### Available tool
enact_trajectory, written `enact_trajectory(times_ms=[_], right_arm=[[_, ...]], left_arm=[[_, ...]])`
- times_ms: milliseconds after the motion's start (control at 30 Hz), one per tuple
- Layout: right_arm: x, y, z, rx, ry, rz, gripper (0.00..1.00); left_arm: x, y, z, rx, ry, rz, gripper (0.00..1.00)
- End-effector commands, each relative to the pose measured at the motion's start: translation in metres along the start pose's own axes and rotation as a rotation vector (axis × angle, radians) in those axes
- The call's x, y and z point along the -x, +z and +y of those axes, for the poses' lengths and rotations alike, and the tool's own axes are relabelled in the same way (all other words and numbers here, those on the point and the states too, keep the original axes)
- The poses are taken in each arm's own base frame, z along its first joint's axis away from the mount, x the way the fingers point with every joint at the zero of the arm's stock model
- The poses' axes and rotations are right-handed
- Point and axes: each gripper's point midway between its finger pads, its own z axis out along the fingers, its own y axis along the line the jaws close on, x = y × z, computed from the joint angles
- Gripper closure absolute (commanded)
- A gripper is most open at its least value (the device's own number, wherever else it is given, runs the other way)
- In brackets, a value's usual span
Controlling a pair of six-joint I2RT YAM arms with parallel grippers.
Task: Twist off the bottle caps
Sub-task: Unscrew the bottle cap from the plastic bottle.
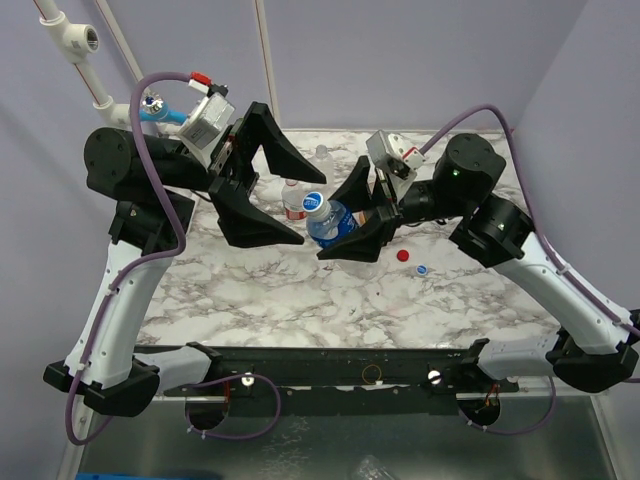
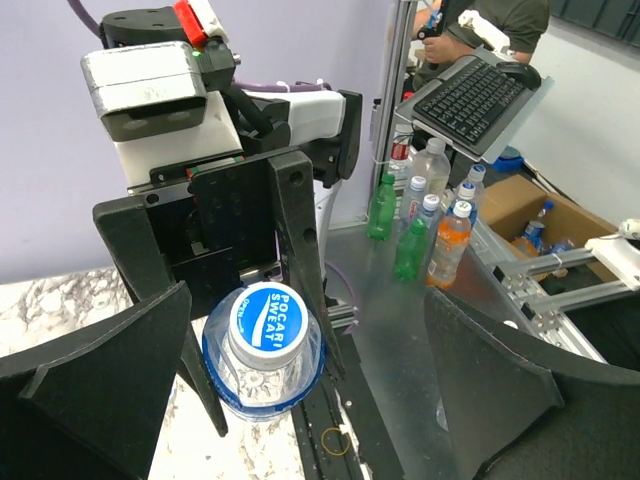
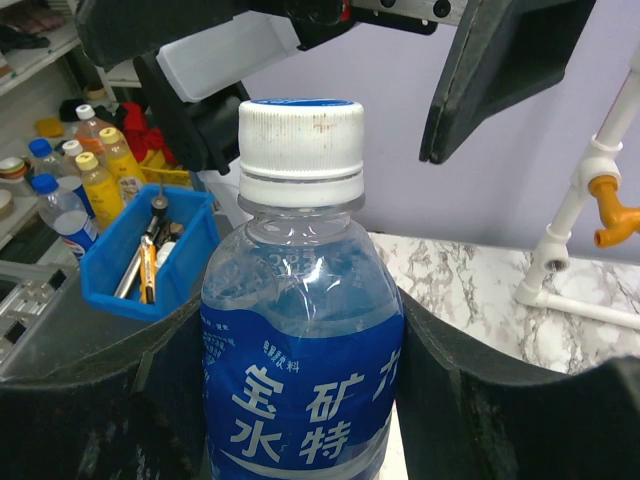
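A blue-labelled bottle (image 1: 326, 224) (image 3: 300, 390) is held upright in the air above the table's middle, with my right gripper (image 1: 336, 222) (image 3: 300, 410) shut on its body from both sides. Its blue-and-white cap (image 1: 314, 200) (image 2: 268, 320) (image 3: 300, 140) sits on the neck. My left gripper (image 1: 308, 210) (image 2: 305, 335) is open wide, one finger on each side of the cap and neither touching it. In the right wrist view the left gripper's fingers (image 3: 500, 70) hang at about cap height, behind the bottle.
A red-labelled bottle (image 1: 293, 203) stands just left of the held one, and a clear bottle (image 1: 322, 153) is farther back. A loose red cap (image 1: 403, 255) and a blue-and-white cap (image 1: 422, 268) lie to the right. White pipes (image 1: 75, 45) stand at the back left.
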Motion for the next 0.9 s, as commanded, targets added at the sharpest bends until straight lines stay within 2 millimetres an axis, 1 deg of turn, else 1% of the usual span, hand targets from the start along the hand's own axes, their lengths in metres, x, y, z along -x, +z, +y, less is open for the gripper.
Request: enact_trajectory(times_ms=[0, 100, 200, 267, 367, 500, 567, 633, 700, 867], right_arm=[[0.013, 0.003, 0.01, 0.092, -0.047, -0.021, 0.99], [0.012, 0.005, 0.011, 0.12, -0.059, -0.021, 0.99], [0.014, 0.007, 0.007, 0.105, -0.079, -0.038, 0.99], [0.016, 0.009, 0.003, 0.096, -0.086, -0.046, 0.99], [0.016, 0.011, -0.002, 0.074, -0.092, -0.059, 0.99], [0.023, 0.009, -0.007, 0.029, -0.111, -0.104, 1.0], [0.023, 0.01, -0.009, 0.026, -0.105, -0.114, 0.99], [0.018, 0.012, -0.014, 0.019, -0.081, -0.106, 0.99], [0.022, 0.012, -0.017, 0.008, -0.086, -0.128, 0.99], [0.027, 0.009, -0.023, -0.022, -0.089, -0.175, 0.99]], left_arm=[[-0.001, 0.0, -0.015, -0.048, 0.05, 0.023, 0.02], [-0.003, 0.001, -0.013, -0.051, 0.052, 0.021, 0.02], [-0.001, 0.002, -0.009, -0.041, 0.059, 0.01, 0.03], [0.002, 0.003, -0.006, -0.033, 0.068, 0.0, 0.06], [0.003, 0.004, -0.005, -0.028, 0.085, -0.005, 0.16], [0.003, 0.004, -0.002, -0.016, 0.101, -0.014, 0.29], [0.006, 0.004, 0.002, 0.001, 0.113, -0.028, 0.32], [0.01, 0.005, 0.004, 0.015, 0.126, -0.042, 0.35], [0.014, 0.005, 0.006, 0.027, 0.137, -0.052, 0.39], [0.009, 0.005, 0.004, 0.016, 0.141, -0.041, 0.49]])
